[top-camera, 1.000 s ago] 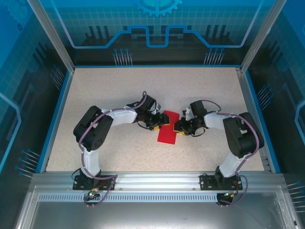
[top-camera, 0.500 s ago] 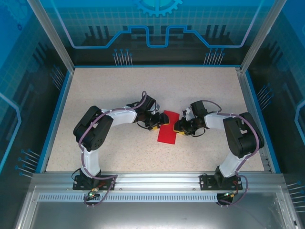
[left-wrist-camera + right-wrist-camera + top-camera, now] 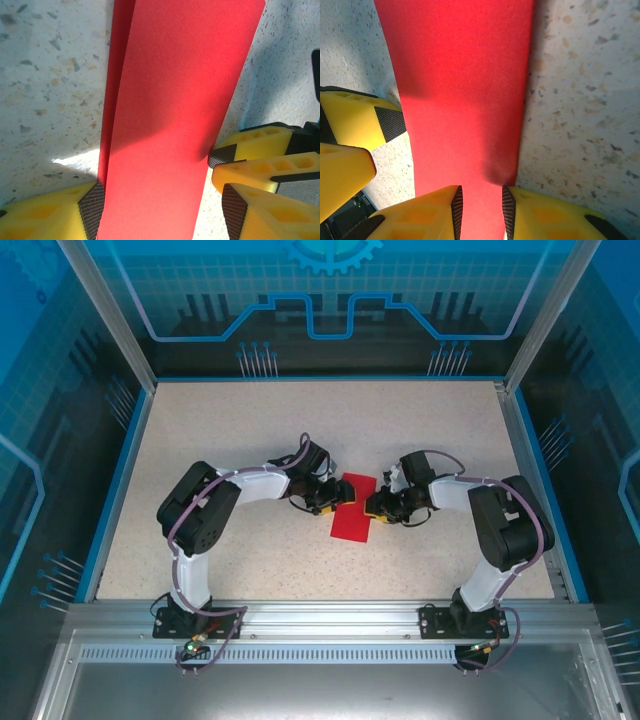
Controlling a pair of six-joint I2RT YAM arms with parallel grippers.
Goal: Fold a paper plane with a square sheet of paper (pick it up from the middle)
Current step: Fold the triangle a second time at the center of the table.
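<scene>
The square sheet of paper [image 3: 352, 512] lies on the speckled table as a long bright red strip, folded over itself. In the left wrist view a lower layer of the paper [image 3: 170, 115] peeks out along its left edge. My left gripper [image 3: 335, 496] stands open across the strip's width [image 3: 162, 212]; its left pad [image 3: 93, 210] touches the paper's edge and the right pad stays clear. My right gripper [image 3: 370, 508] faces it from the other side. Its jaws [image 3: 480, 210] are narrowly open over the paper [image 3: 465, 90], with red showing between the pads.
Each gripper's yellow fingers show in the other's wrist view, only a few centimetres apart: the right gripper's fingers [image 3: 250, 145] and the left gripper's fingers [image 3: 355, 120]. A blue rim [image 3: 118, 480] borders the table and an aluminium rail [image 3: 320, 620] runs along the near edge.
Hardly anything differs; the left arm has shifted very slightly, while the paper and the right gripper stay where they were.
</scene>
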